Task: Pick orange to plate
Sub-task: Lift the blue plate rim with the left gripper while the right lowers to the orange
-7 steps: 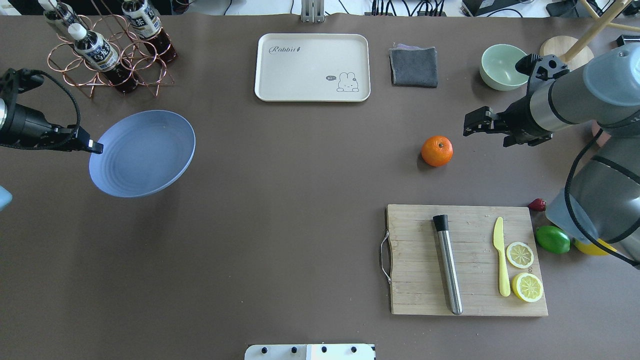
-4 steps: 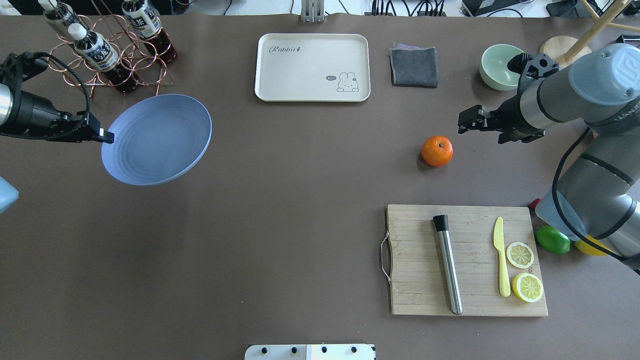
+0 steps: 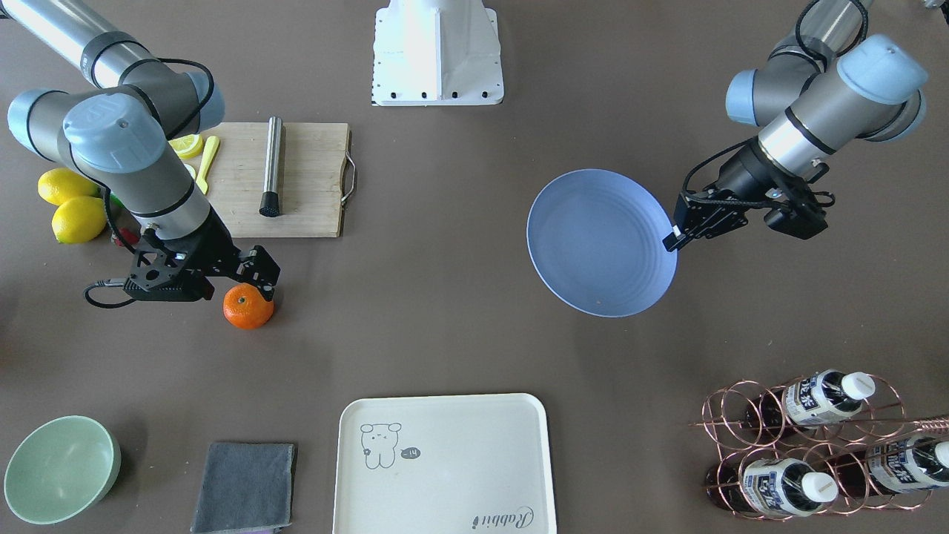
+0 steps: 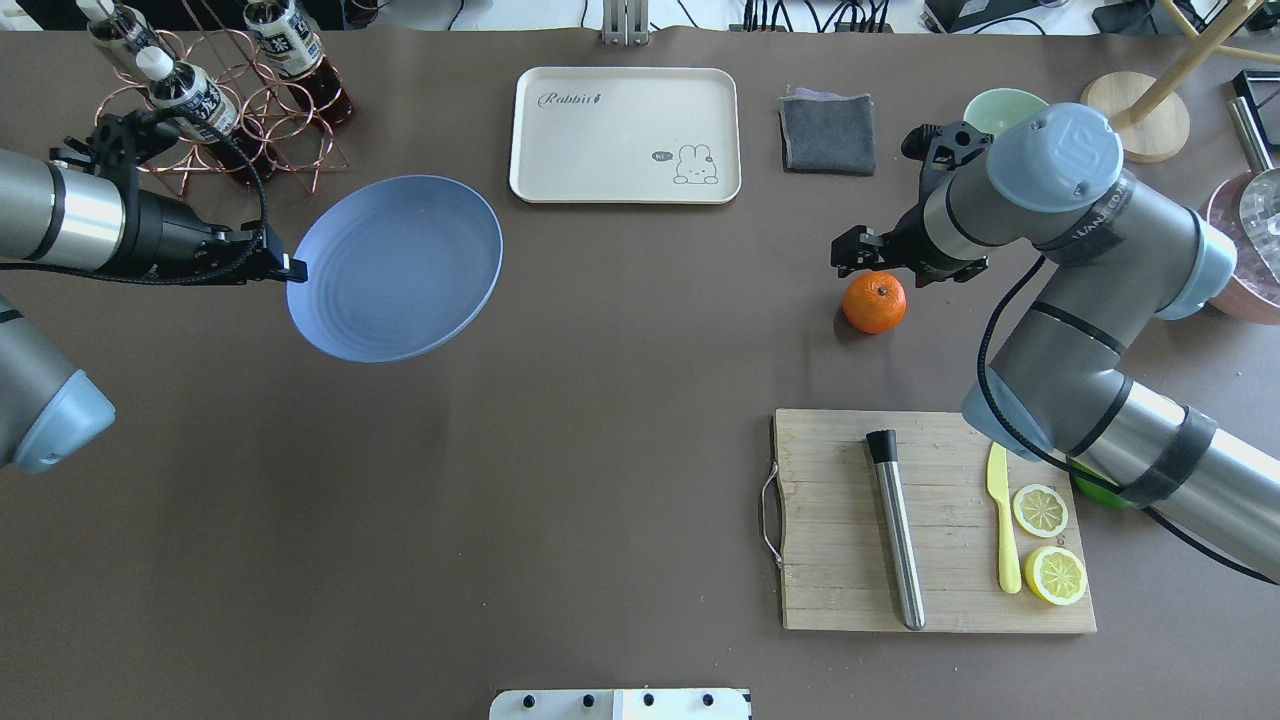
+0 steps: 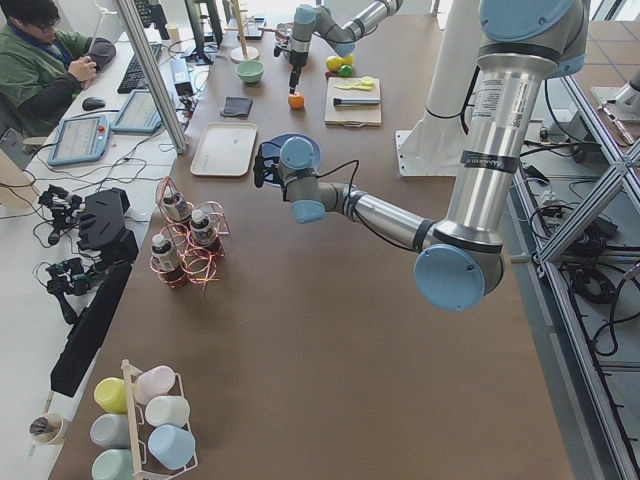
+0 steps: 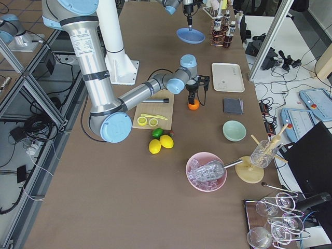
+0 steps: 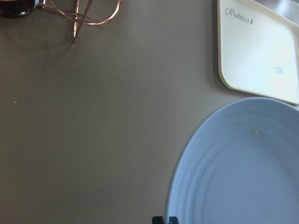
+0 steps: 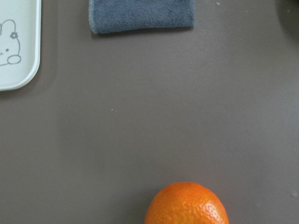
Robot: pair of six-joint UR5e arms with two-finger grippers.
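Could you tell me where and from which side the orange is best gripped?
Probably across its widest middle, from straight above: the orange sits on the bare table, stem dimple up, evenly round, with room on either side. The right gripper is nearest.

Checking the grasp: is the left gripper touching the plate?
Touching. The overhead view shows the left gripper pinching the plate at its rim.
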